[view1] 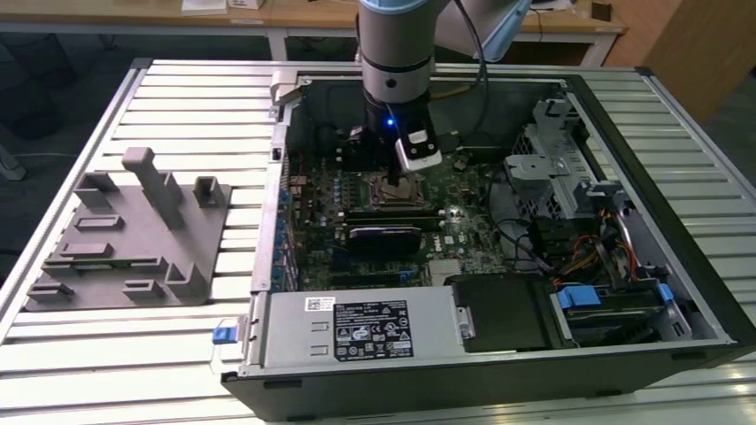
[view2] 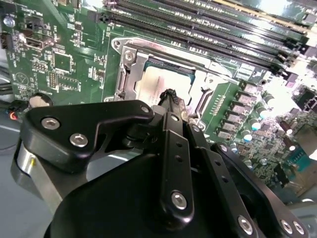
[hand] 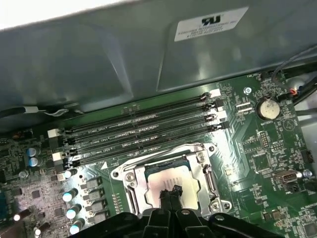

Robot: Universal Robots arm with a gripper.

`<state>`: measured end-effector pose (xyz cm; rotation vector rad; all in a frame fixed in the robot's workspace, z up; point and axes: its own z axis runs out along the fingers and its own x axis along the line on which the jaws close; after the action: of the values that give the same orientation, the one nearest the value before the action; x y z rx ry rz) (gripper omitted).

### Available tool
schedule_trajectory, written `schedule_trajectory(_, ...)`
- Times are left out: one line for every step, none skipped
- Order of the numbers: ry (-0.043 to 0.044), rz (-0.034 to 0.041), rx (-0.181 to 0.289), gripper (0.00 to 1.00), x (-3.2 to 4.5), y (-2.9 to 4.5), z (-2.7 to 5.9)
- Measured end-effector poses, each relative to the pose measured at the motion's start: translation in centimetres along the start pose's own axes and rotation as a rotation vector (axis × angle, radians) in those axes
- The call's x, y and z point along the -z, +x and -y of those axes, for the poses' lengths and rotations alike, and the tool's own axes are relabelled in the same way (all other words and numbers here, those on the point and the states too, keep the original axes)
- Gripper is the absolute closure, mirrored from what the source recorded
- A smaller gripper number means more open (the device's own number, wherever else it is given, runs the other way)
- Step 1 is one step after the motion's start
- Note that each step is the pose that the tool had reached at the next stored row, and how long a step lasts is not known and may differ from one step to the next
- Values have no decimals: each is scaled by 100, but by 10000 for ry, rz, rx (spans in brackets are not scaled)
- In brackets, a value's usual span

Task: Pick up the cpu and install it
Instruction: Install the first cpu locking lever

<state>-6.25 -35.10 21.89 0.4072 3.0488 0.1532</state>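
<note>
The cpu [hand: 157,181] [view2: 157,81] is a pale silvery square lying flat inside the metal socket frame [hand: 130,179] on the green motherboard [hand: 257,148]. My gripper [hand: 171,191] [view2: 170,95] hangs right over its middle, its two black fingers pressed together into one tip, shut with nothing between them. The tip is at or just above the chip's top; I cannot tell whether it touches. In the exterior view the arm reaches down into the open computer case, with the gripper [view1: 395,177] over the socket [view1: 399,189].
Several long memory slots [hand: 143,131] run beside the socket, and the case wall [hand: 124,59] rises behind them. A grey plastic tray with upright posts [view1: 130,235] stands on the slatted table at the exterior view's left. Drive bays and cables [view1: 590,230] fill the case's right side.
</note>
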Motion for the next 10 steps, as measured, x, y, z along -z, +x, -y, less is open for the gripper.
schedule_trajectory(0,0,1,89,16,-1,-2)
schedule_trajectory(0,-1,3,89,28,-1,-3)
schedule_trajectory(-1,-1,9,89,31,-2,-4)
schedule_trajectory(-3,-2,24,89,31,-4,-4)
schedule_trajectory(-5,-6,57,89,31,-7,-5)
schedule_trajectory(-5,-12,111,89,31,-12,-6)
schedule_trajectory(-9,-19,179,89,31,-17,-8)
schedule_trajectory(-12,-26,247,89,30,-23,-9)
schedule_trajectory(-13,-32,312,89,30,-28,-11)
schedule_trajectory(-8,-37,373,89,29,-32,-12)
